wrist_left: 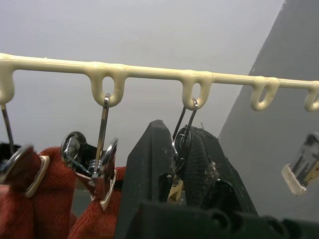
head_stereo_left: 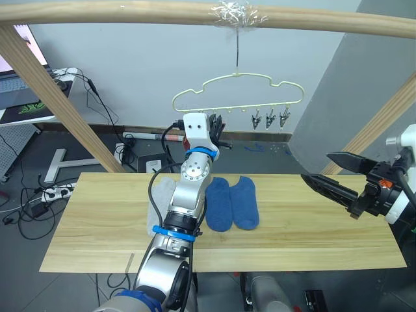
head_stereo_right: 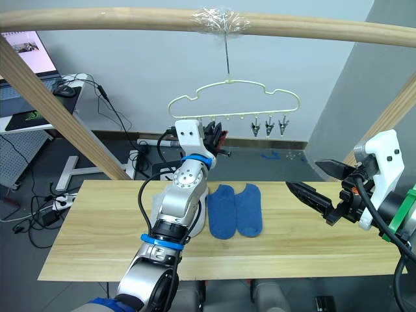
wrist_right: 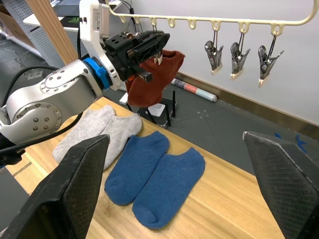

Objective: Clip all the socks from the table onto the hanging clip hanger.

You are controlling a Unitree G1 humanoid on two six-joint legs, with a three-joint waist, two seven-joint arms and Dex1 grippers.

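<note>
In the left eye view, the clip hanger (head_stereo_left: 237,91) hangs from a wooden pole (head_stereo_left: 130,12), its bar running left to right. Two blue socks (head_stereo_left: 233,203) lie side by side at the table (head_stereo_left: 325,221) middle, long axes toward the far edge. Right gripper (head_stereo_left: 331,174) stands wide apart, empty.

In the left wrist view, the left gripper (wrist_left: 182,154) is clamped on a metal clip (wrist_left: 183,142); rust red socks (wrist_left: 60,199) hang beside.

In the right wrist view, two grey socks (wrist_right: 99,132) lie near the left edge.

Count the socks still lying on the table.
4. Two blue socks lie side by side at mid-table; two grey socks lie beside them on the robot's left, by the left arm, which could hide more. The red socks hang from the clip hanger.
</note>
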